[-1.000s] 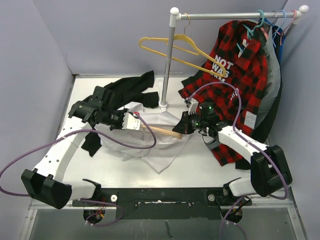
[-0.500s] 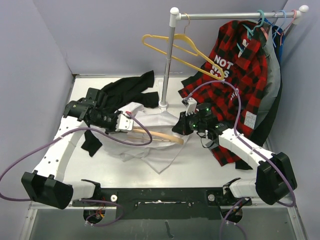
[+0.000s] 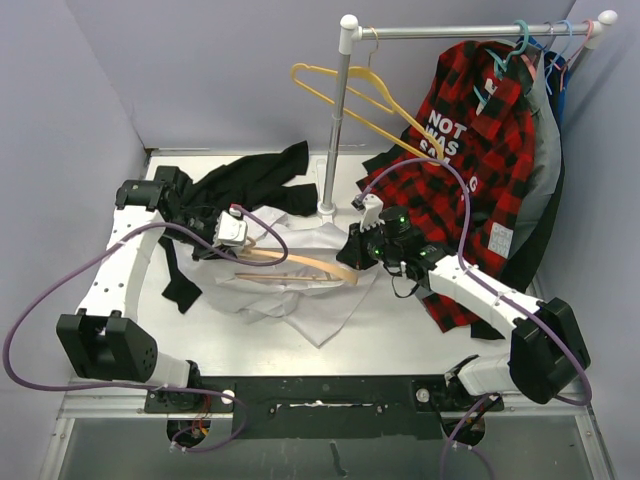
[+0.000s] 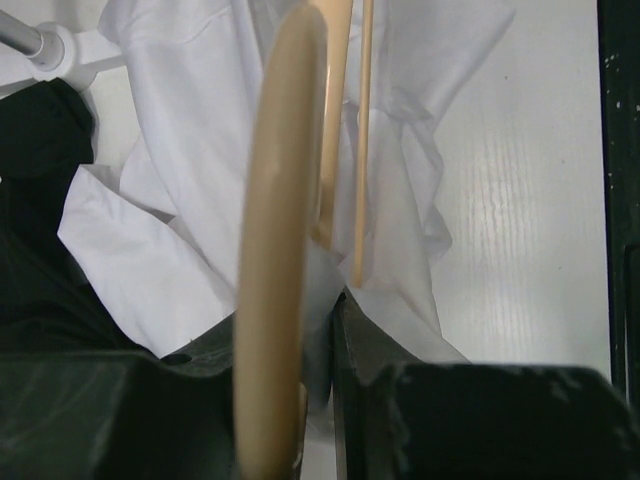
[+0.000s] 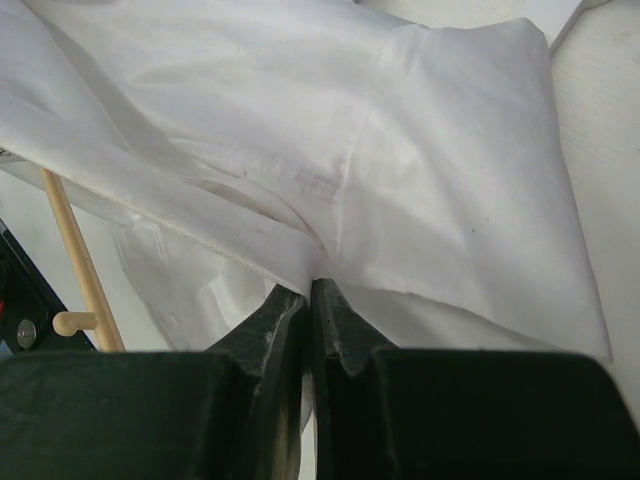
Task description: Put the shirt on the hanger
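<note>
Since a second ago the left gripper (image 3: 232, 234) has drawn back leftward from the rack pole (image 3: 333, 130), and the hanger (image 3: 300, 266) has turned to show both arms. Its jaws are clamped on the hanger's near end. The pale tan hanger lies in front of the pole's foot, its long axis running left to right. Its far tip is by the right gripper (image 3: 350, 252), whose jaws pinch a fold of the shirt (image 3: 300, 305). The shirt is white, thin and rumpled on the table (image 3: 410, 340) before the pole.

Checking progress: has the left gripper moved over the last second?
Yes. The left gripper has pulled leftward, away from the rack pole's base, with the hanger.
</note>
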Motion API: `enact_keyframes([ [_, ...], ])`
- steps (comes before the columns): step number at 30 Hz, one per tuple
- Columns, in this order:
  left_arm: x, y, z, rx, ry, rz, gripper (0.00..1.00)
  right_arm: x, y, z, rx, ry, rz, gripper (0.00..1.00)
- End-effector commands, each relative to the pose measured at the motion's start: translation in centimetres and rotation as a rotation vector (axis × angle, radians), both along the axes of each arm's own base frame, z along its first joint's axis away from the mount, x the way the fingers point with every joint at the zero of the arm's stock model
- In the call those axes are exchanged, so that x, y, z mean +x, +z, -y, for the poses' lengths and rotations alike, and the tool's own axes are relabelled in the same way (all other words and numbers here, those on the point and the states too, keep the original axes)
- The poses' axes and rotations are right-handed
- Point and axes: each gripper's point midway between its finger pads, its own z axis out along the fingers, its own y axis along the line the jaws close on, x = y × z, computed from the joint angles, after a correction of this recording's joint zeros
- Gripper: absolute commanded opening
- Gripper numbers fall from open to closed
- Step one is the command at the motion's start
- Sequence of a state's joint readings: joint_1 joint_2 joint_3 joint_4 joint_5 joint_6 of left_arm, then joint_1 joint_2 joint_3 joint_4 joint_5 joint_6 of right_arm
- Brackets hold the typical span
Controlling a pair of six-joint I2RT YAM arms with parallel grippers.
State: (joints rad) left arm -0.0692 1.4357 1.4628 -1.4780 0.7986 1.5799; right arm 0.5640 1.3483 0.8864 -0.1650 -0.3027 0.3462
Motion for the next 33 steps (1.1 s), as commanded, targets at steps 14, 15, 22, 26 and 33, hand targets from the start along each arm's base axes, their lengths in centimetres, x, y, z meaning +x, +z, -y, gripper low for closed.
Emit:
enact_keyframes([
  [14, 4.3, 2.3, -10.7, 0.412, 0.383, 0.168, 0.00, -0.8, -8.2, 13.2, -0.558, -0.321, -0.124, 0.00],
  [15, 4.4, 2.7, -10.3, 0.381, 0.395, 0.171, 0.00, -0.9, -8.2, 13.1, -0.561, -0.316, -0.125, 0.00],
  [22, 5.0, 3.7, -8.9, 0.273, 0.444, 0.199, 0.00, -1.3, -8.2, 12.6, -0.541, -0.295, -0.135, 0.00],
  [26, 3.8, 3.3, -6.3, 0.125, 0.438, 0.122, 0.00, -1.6, -8.6, 11.4, -0.515, -0.244, -0.154, 0.00],
  [33, -0.5, 1.8, 0.2, -0.191, 0.261, -0.188, 0.32, -1.5, -3.3, 8.9, -0.402, -0.180, -0.039, 0.95],
])
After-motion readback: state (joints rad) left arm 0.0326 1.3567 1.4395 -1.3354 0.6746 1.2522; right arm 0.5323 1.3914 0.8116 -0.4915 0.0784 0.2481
